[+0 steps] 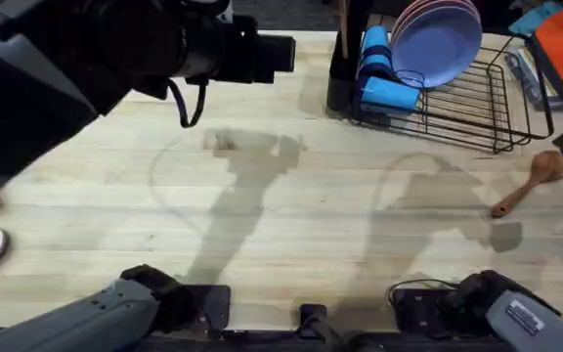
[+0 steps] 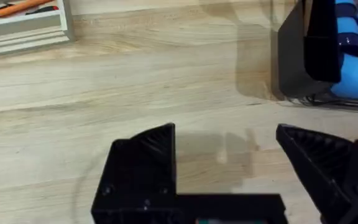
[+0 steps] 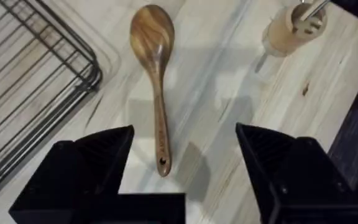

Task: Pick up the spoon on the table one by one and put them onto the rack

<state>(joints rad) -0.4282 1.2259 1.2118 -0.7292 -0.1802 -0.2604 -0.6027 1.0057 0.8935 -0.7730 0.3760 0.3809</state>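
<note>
One spoon [image 1: 529, 182] is lying flat on the table [image 1: 291, 225] just beside the rack [image 1: 457, 103], overhead. Left wrist: the left gripper [image 2: 225, 146] is hovering empty, fingers apart, near the utensil cup [image 2: 306, 50]. Right wrist: the right gripper [image 3: 185, 140] is hanging wide open over the spoon's handle, likely lining up a grasp.

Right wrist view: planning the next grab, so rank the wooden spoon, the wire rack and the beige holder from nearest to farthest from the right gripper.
1. Spoon: straight ahead of the open right gripper, handle toward it.
2. Rack: off to one side, its corner near the spoon.
3. Beige holder: farthest, on the spoon's other side.
</note>
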